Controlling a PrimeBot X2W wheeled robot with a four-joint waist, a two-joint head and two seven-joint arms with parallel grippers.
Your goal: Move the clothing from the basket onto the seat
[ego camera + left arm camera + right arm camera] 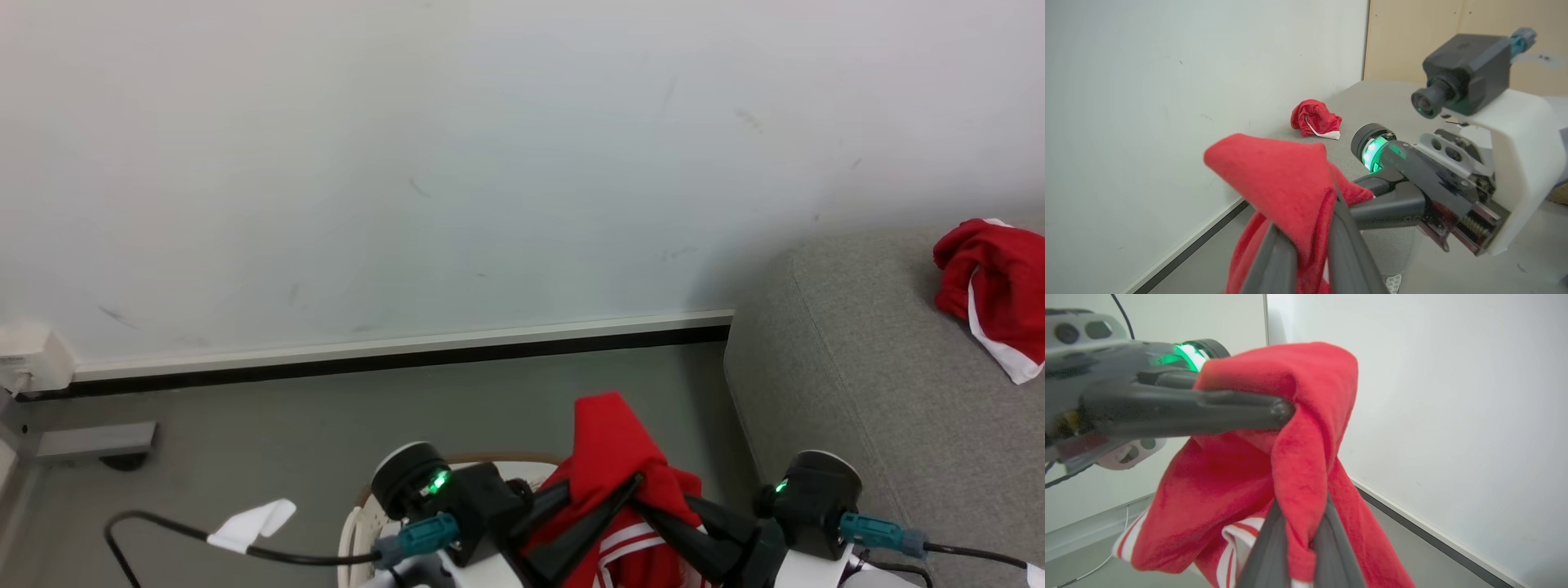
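Handing the garment from the left gripper to the right looks like the step in hand. At seven o'clock in the head view, the basket (pixel 353 531) shows a strip of cream wall under the arms. Just past it, the left gripper (pixel 600 490) has its jaws pinched on a fold of the red garment (pixel 608 441), which hangs above the basket. From five o'clock the right gripper (pixel 665 510) clamps the same cloth. At three o'clock lies the seat (pixel 857 384), with another red piece (pixel 992 286) on it. Good practice: hold the right pinch firm as the left lets go, swing toward three o'clock with the hem clear of the rim, and release only over the cushion.
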